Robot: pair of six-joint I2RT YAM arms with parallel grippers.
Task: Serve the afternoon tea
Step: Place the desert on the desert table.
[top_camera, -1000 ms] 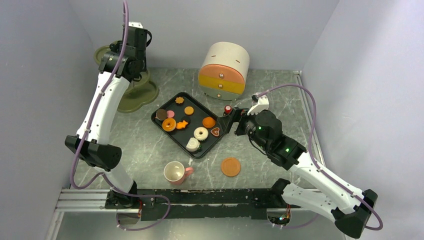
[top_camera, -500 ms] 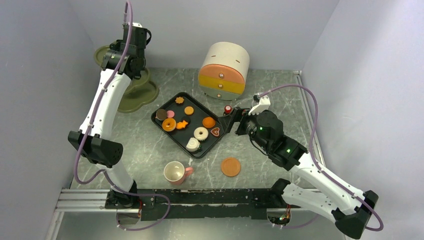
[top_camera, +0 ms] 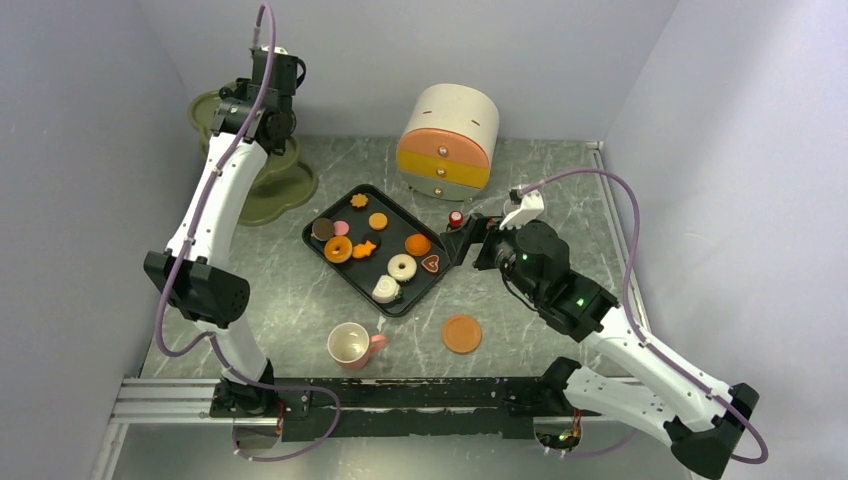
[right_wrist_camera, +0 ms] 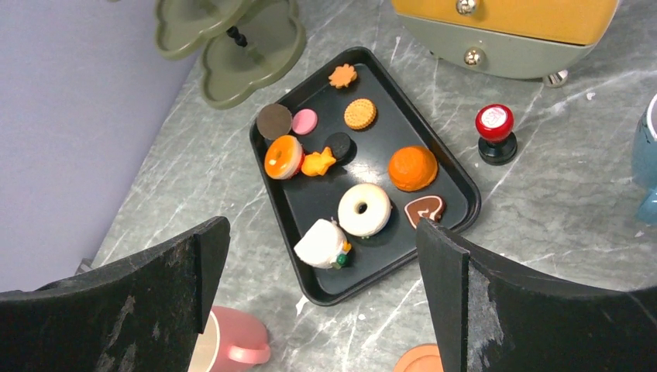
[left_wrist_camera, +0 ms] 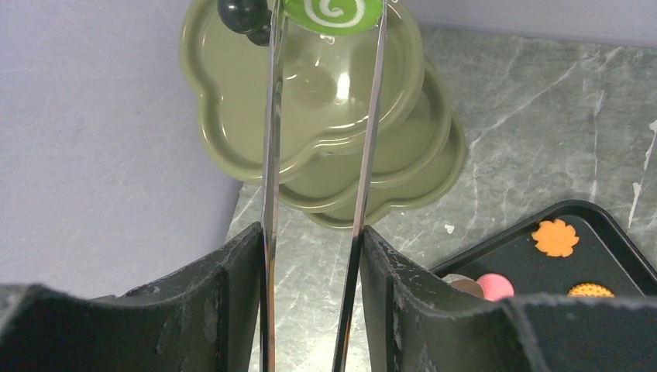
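At the far left stands one olive stand of three tiers. Above its top tier the left jaws are part open, holding nothing, with one green swirl roll beyond their tips; whether the roll touches the tier cannot be told. Next, on the bench, lies one black tray carrying eleven pastries, among them one orange doughnut, one white doughnut and one round cookie. Nearer the front edge sit one pink cup and, to its right and apart from it, one orange saucer. One red-topped stamp stands just off the tray's right corner, in front of one chest of drawers. The right jaws gape wide by the tray's right edge, holding nothing. One blue cup shows at the far right.
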